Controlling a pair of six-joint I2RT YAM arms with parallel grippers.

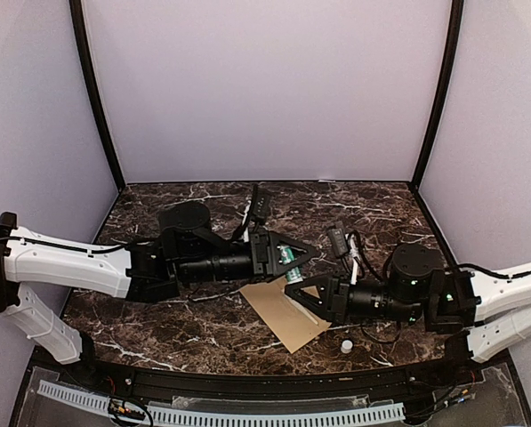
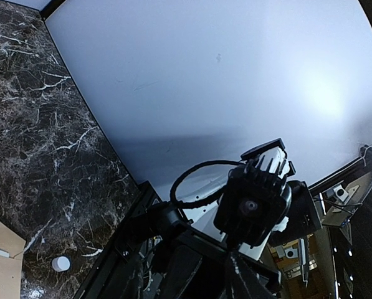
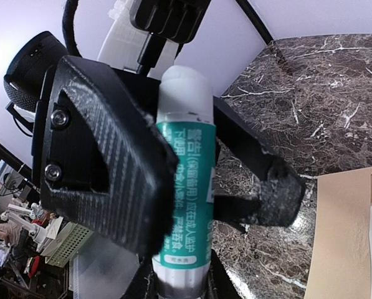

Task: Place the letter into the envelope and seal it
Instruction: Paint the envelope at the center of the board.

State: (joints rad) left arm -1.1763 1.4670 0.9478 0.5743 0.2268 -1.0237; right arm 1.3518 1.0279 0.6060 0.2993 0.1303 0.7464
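Closest to the right wrist camera is a green-labelled glue stick (image 3: 184, 187), its white end toward the top of the frame and its white base running off the bottom edge. Black fingers (image 3: 111, 168) of the left claw (image 1: 308, 256) lie along both sides of it, set wider than the stick itself and not gripping it.

In the overhead view the stick is held above the table at centre frame. The right claw (image 1: 297, 285) meets its lower end from the right. That claw's own fingers are barely visible, but it is clamped on the stick.

Just below both claws, at lower centre, the envelope (image 1: 278, 322) lies flat and slanted on the dark marble table (image 1: 158, 307) (a thin white strip shows on it at the right edge of the right wrist view). A small white cap (image 1: 346, 345) sits to the envelope's lower right, apart from it.
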